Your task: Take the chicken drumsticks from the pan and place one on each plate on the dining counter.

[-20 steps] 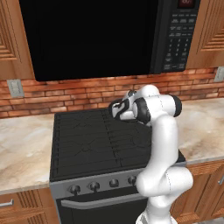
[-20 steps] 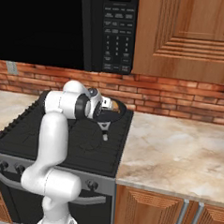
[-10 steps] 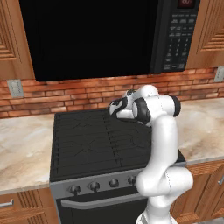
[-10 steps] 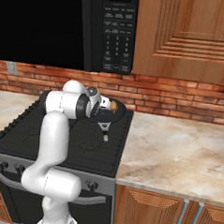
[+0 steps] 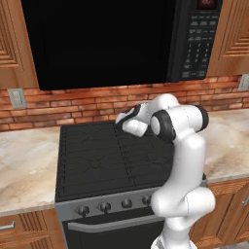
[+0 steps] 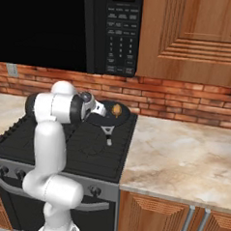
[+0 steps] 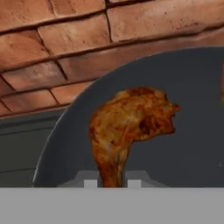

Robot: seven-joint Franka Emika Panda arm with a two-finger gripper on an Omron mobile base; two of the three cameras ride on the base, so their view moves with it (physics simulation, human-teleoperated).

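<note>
Your gripper [image 7: 109,183] is closing its fingers on the narrow end of a reddish-brown chicken drumstick [image 7: 129,127], which is lying in the dark pan [image 7: 192,109], the pan is sitting at the stove's [image 6: 62,143] back right corner, by the brick wall [image 7: 57,39].

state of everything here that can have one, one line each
reddish-brown chicken drumstick: lying in the pan, thin end clamped between the fingers
second golden drumstick: loose in the pan
round dark grey skillet: on the black stove's back corner, handle toward the front
gripper: shut on the drumstick
black microwave: door closed
</note>
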